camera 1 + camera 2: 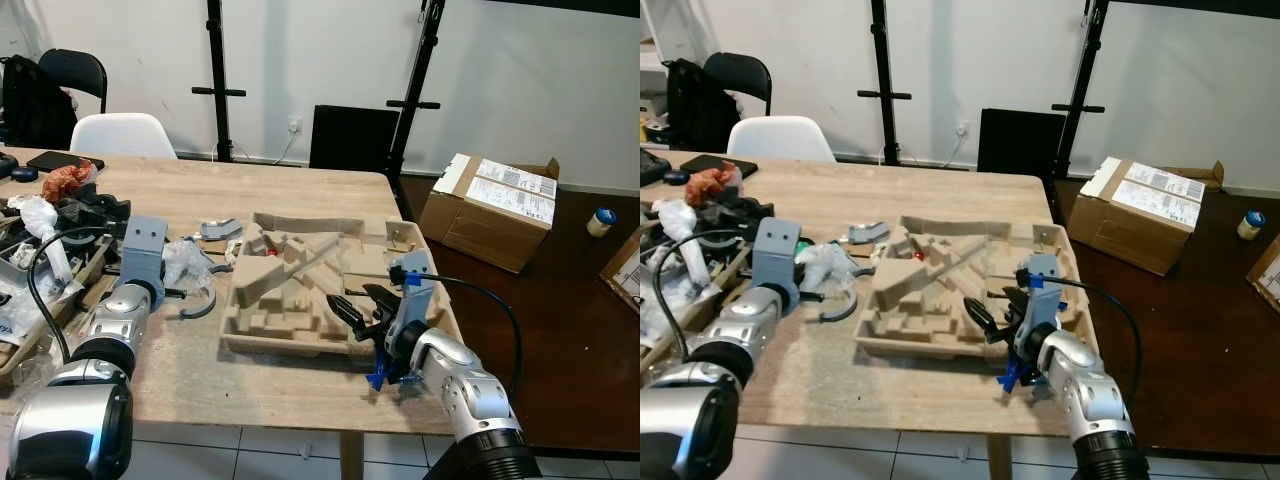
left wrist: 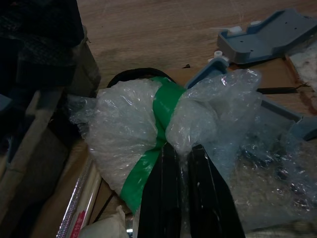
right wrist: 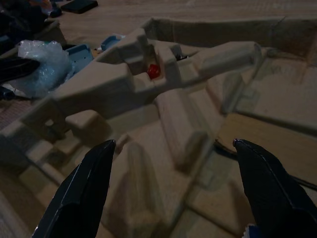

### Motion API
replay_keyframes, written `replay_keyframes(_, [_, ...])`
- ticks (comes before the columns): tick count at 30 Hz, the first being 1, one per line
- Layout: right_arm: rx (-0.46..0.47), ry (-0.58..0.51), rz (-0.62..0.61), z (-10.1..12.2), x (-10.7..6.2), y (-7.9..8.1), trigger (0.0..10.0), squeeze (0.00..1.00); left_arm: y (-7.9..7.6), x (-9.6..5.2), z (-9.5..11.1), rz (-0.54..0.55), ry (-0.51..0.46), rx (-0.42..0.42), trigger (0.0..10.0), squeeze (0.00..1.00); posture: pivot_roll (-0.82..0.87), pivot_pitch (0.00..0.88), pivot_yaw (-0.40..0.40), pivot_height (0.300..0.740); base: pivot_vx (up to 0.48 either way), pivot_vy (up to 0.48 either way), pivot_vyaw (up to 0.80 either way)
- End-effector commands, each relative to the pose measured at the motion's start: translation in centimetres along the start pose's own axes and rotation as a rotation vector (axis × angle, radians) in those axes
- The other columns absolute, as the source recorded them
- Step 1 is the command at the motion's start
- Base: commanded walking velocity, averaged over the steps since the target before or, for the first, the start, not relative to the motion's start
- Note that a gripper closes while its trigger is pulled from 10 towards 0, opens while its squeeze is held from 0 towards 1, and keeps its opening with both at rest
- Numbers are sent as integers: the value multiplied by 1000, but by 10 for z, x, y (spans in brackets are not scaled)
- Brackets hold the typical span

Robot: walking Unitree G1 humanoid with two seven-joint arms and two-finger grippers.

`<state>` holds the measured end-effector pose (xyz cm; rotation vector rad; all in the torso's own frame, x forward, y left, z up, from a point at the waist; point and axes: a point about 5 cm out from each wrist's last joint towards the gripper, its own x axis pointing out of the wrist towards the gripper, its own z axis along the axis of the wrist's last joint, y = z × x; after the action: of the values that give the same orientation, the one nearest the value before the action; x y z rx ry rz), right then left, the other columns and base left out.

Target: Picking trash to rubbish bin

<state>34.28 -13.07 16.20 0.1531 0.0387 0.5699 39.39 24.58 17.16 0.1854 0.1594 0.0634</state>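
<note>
On the wooden table (image 1: 300,190), the left gripper (image 2: 181,153) pinches a bubble-wrap bundle (image 2: 148,124) bound with a green tape band (image 2: 156,139); its fingers (image 2: 208,193) sit nearly together on the plastic. The bundle lies at about 9 o'clock from the moulded pulp tray (image 1: 300,290), just beside its edge, long axis running roughly 9 to 3. The right gripper (image 3: 173,183) hovers spread wide over the tray's 4 o'clock corner, holding nothing. A cardboard box (image 1: 495,205) stands on a dark brown table near 2 o'clock.

A workshop: parts-cluttered wooden table (image 1: 300,190), black stands (image 1: 216,80), cardboard box (image 1: 490,210).
</note>
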Motion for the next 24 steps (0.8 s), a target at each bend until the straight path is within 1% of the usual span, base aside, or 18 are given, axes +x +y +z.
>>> replay_keyframes(1, [32,0,-11,-1,-1,-3,10000,0,4,-4,-18,2,60,-89,0,0,-12,170,-59,740,0,0,0])
replay_keyframes(2, [38,-5,-12,0,0,-4,10000,0,6,-3,-10,4,11,-150,0,0,-4,170,-62,740,0,0,0])
replay_keyframes(3, [49,-14,-14,1,3,-5,10000,0,10,-2,9,-25,-121,-267,0,0,10,166,-69,740,0,0,0])
replay_keyframes(4, [49,-14,-14,1,3,-5,10000,0,10,-2,9,-25,-121,-267,0,0,10,166,-69,740,0,0,0])
replay_keyframes(9, [64,-37,2,5,12,-2,10000,0,23,-7,42,-94,-352,-404,0,0,42,146,-80,740,0,0,0])
replay_keyframes(10, [64,-37,2,5,12,-2,10000,0,23,-7,42,-94,-352,-404,0,0,42,146,-80,740,0,0,0])
replay_keyframes(13, [75,-55,14,9,17,-1,10000,0,28,-10,58,-152,-460,-458,0,0,54,136,-85,740,0,0,0])
replay_keyframes(14, [79,-59,14,10,19,-1,10000,0,29,-11,61,-171,-482,-473,0,0,63,126,-90,740,0,0,0])
replay_keyframes(15, [79,-59,14,10,19,-1,10000,0,29,-11,61,-171,-482,-473,0,0,63,126,-90,740,0,0,0])
replay_keyframes(16, [92,-80,19,14,21,-1,10000,0,28,-15,70,-256,-536,-500,0,0,72,113,-91,740,0,0,0])
replay_keyframes(17, [96,-97,26,18,22,-1,10000,0,28,-17,75,-291,-574,-522,0,0,80,103,-94,740,0,0,0])
replay_keyframes(18, [96,-97,26,18,22,-1,10000,0,28,-17,75,-291,-574,-522,0,0,80,103,-94,740,0,0,0])
replay_keyframes(19, [115,-127,36,23,23,-2,10000,0,25,-21,82,-365,-626,-549,0,0,89,94,-95,740,0,0,0])
replay_keyframes(20, [115,-127,36,23,23,-2,10000,0,25,-21,82,-365,-626,-549,0,0,89,94,-95,740,0,0,0])
replay_keyframes(21, [134,-146,42,27,23,-3,10000,0,22,-24,85,-439,-653,-571,0,0,94,80,-95,740,0,0,0])
replay_keyframes(22, [147,-158,46,28,23,-4,10000,0,20,-26,87,-489,-668,-584,0,0,94,80,-95,740,0,0,0])
replay_keyframes(24, [204,-182,65,33,22,-6,10000,0,14,-32,90,-625,-672,-613,0,0,95,66,-90,740,0,0,0])
